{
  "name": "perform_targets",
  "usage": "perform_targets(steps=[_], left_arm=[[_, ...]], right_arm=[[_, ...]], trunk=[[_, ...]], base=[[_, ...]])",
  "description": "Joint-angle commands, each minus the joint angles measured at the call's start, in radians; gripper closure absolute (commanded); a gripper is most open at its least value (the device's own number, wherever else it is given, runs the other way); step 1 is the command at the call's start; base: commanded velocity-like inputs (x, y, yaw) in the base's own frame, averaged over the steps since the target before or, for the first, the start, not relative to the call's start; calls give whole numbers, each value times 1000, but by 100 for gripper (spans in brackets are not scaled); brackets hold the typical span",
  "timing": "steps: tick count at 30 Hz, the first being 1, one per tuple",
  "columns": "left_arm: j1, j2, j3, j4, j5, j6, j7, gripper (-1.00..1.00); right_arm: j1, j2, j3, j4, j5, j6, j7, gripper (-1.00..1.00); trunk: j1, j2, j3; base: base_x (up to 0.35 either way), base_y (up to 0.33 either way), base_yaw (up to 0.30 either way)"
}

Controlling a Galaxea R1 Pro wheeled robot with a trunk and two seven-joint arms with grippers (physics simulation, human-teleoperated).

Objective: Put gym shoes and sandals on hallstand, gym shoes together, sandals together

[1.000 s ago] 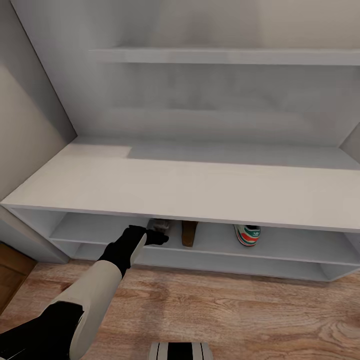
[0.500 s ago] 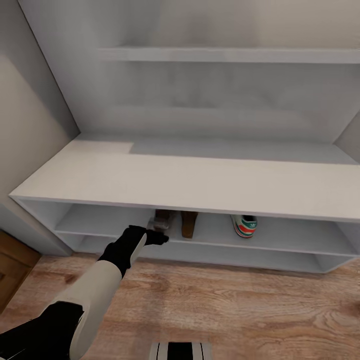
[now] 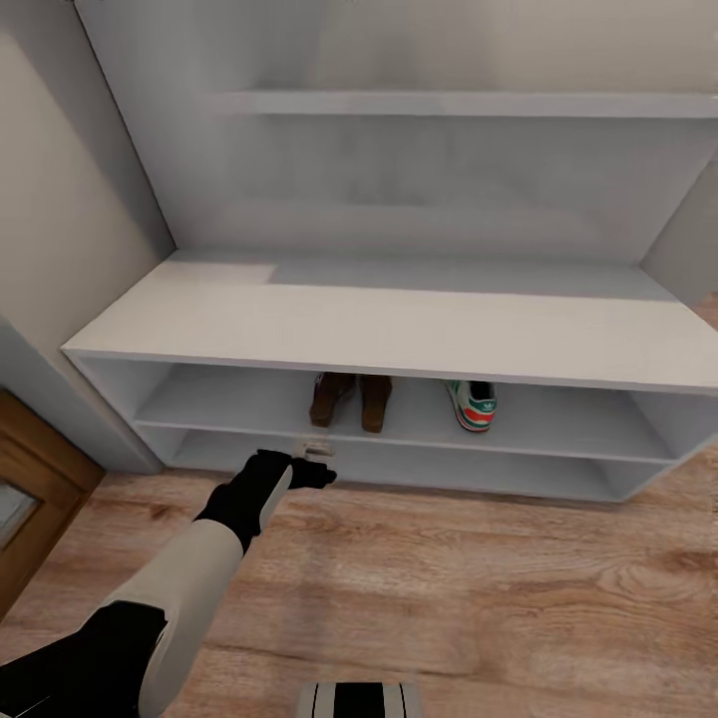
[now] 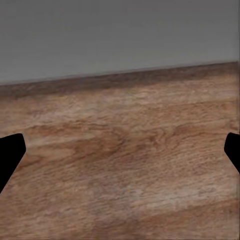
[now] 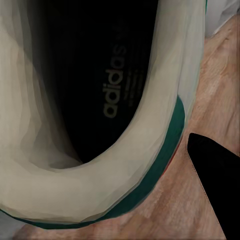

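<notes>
While the camera had pulled back from the hallstand [image 3: 399, 334] since a second earlier, so that more corridor floor [image 3: 479, 588] showed, the left gripper [image 3: 317, 451] had come out from under the top board, where it had been close beside the sandals [image 3: 349, 399], and hung in front of the lower shelf edge. Both sandals lay side by side, narrowly apart, on the upper open shelf, their long axes running front to back, heels toward the robot. One gym shoe [image 3: 471, 404] sat on the same shelf, a little apart to the right of them, also front to back with its green and red-orange heel facing out. The left gripper stood spread with nothing between its dark fingertips [image 4: 9, 152], over bare planks near the stand's grey base. Close at the right wrist, a second gym shoe [image 5: 100, 100] showed its dark opening and white, green-edged collar over the wood floor, one black finger [image 5: 220, 185] beside it; whether the right gripper pinched it could not be told.
</notes>
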Motion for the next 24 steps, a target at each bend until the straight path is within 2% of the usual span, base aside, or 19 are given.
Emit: perform_targets(steps=[1,6,14,21,24], left_arm=[[0,0,-1,-1,-5,4,-4,-100],[0,1,-1,-4,-5,4,-6,-100],[7,2,-1,-8,-4,4,-6,-100],[66,4,-2,-39,-5,0,-13,-100],[101,7,-2,-100,-5,-22,-17,-100]], right_arm=[[-1,0,1,-1,-2,5,-4,100],[-1,0,0,-1,-2,5,-4,100],[-1,0,0,-1,-2,5,-4,100],[-1,-1,1,-1,-2,5,-4,100],[-1,0,1,-1,-1,5,-4,100]], trunk=[[-1,0,-1],[-1,0,-1],[-1,0,-1],[-1,0,-1],[-1,0,-1]], base=[[-334,0,0],[-302,0,0],[-58,0,0],[-35,0,0],[-241,0,0]])
